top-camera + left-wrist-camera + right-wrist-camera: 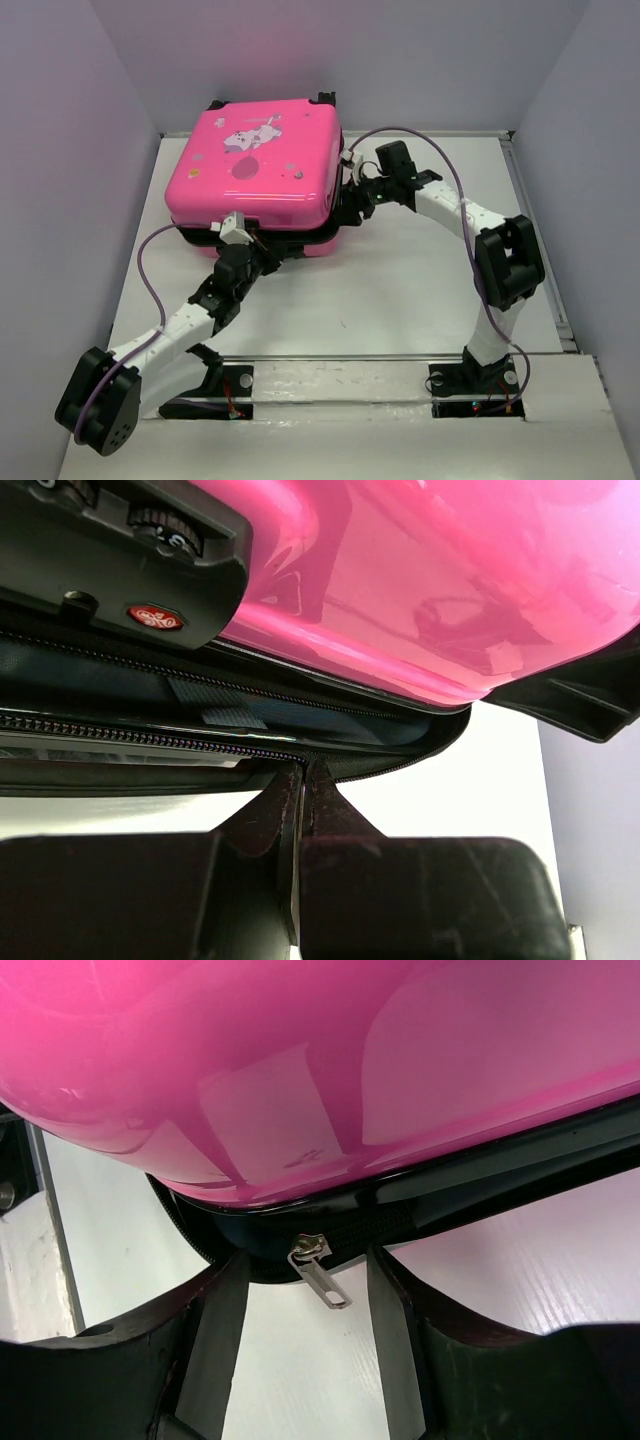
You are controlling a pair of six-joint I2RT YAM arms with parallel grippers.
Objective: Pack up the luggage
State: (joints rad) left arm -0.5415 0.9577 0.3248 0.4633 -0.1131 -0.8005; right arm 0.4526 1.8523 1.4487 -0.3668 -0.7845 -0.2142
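Note:
The hot-pink luggage (255,170) lies flat on the white table (400,290), its printed lid lowered over the black base. At its near edge my left gripper (258,248) is shut. In the left wrist view the left gripper (300,770) has its tips at the spot where the two zipper tracks (120,730) join under the luggage lid (420,580); no pull shows between them. My right gripper (352,200) is at the right near corner. In the right wrist view the right gripper (305,1258) stands open, with a silver zipper pull (325,1282) hanging untouched between its fingers below the luggage shell (300,1060).
A black combination lock (150,540) sits on the luggage's near rim. Black wheels (326,97) stick out at its far side. Grey walls enclose the table on the left, the back and the right (560,120).

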